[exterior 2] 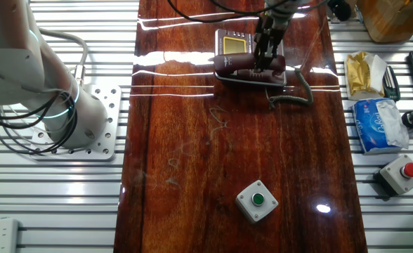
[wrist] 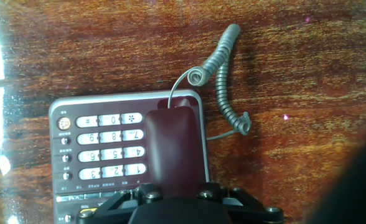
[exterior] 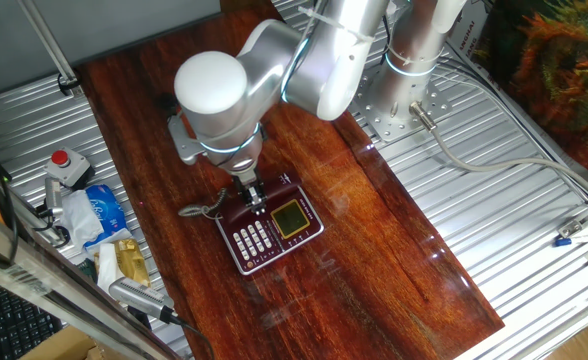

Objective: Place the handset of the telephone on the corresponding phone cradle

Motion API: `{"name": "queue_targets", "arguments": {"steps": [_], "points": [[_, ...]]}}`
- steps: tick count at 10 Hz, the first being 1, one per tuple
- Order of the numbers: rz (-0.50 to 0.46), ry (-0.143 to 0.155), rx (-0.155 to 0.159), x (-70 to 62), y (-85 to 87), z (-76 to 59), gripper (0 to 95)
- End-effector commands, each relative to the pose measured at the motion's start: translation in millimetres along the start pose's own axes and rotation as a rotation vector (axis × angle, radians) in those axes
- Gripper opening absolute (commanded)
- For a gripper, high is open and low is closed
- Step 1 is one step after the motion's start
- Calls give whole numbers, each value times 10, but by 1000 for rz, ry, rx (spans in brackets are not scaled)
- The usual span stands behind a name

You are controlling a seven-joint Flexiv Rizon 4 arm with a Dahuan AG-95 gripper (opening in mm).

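One handset (wrist: 172,146) — slim, dark maroon, glossy, grey curly cord (wrist: 225,81) trailing right — sits along the telephone (wrist: 102,146) cradle strip beside the white keypad; gripper (wrist: 177,194) fingers clamped on it.

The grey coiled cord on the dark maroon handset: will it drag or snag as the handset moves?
Probably floppy: the grey coiled cord lies in loose bends on the wooden table. Likely springy, given its tight coils. It could tug lightly on the dark maroon handset.
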State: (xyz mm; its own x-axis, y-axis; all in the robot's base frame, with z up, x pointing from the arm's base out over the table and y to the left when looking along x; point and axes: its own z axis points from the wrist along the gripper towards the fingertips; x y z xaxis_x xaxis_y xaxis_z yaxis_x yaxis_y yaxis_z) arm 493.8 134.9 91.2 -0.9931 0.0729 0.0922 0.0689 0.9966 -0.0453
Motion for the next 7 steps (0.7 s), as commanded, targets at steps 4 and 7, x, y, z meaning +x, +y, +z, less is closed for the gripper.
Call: {"name": "queue_targets", "arguments": {"steps": [4, 7], "points": [[-1, -30, 10, -39, 3, 57, 0], [3, -34, 10, -119, -4, 80, 0]]}}
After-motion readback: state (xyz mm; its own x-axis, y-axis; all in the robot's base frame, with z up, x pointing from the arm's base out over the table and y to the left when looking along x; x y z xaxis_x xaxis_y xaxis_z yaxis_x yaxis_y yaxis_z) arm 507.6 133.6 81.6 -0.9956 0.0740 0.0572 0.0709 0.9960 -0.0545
